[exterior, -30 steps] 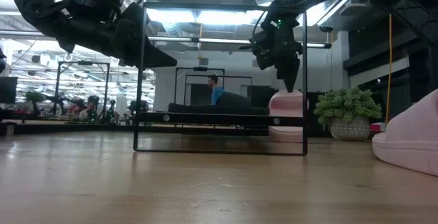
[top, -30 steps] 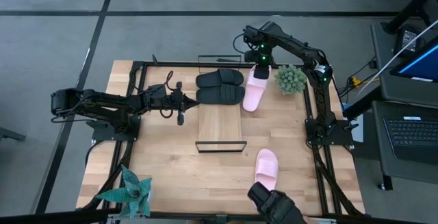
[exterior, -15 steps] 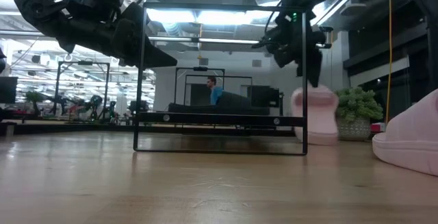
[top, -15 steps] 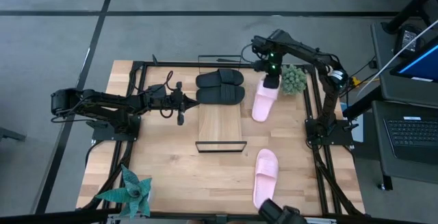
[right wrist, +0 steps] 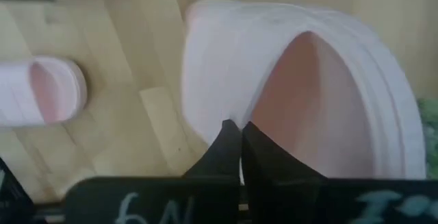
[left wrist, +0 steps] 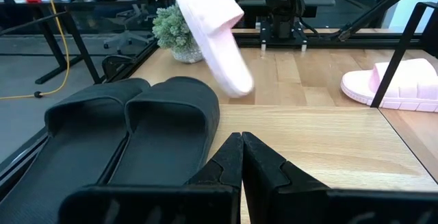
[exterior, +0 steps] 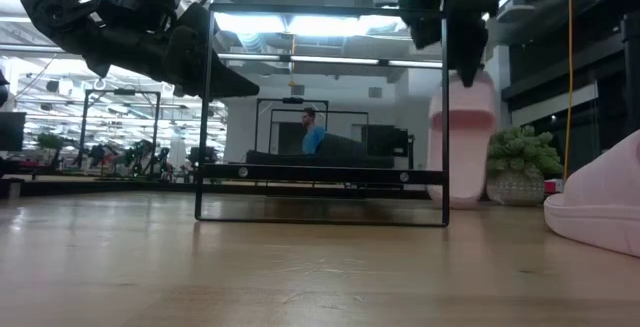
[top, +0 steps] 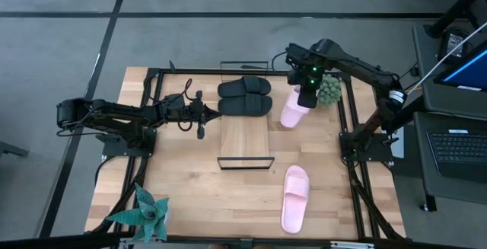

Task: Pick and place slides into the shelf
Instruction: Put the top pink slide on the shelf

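Now the right gripper (top: pixel 306 99) is clamped on one pink slide (top: pixel 294 111) and holds it lifted, hanging heel-down beside the shelf (top: pixel 245 133), at the far right of it and close to the small green plant (top: pixel 327 87). In the low view this pink slide (exterior: pixel 461 137) hangs clear above the table, upright, behind the black wire rail (exterior: pixel 444 117). One second ago the same slide was already held in the right gripper next to the black pair; half a second ago it was tilted and a bit away from the shelf; now it is raised higher and turned more on end. In my judgement the pick step is done for this slide and the carrying to the shelf comes next. The two black slides (top: pixel 244 96) rest on the far end of the shelf, unchanged. The second pink slide (top: pixel 295 196) lies on the table, near the shelf's front rail and to the right of it, not yet picked. The left gripper (top: pixel 200 119) waits at the left side of the shelf with its fingers together, holding nothing, in the same place as before.
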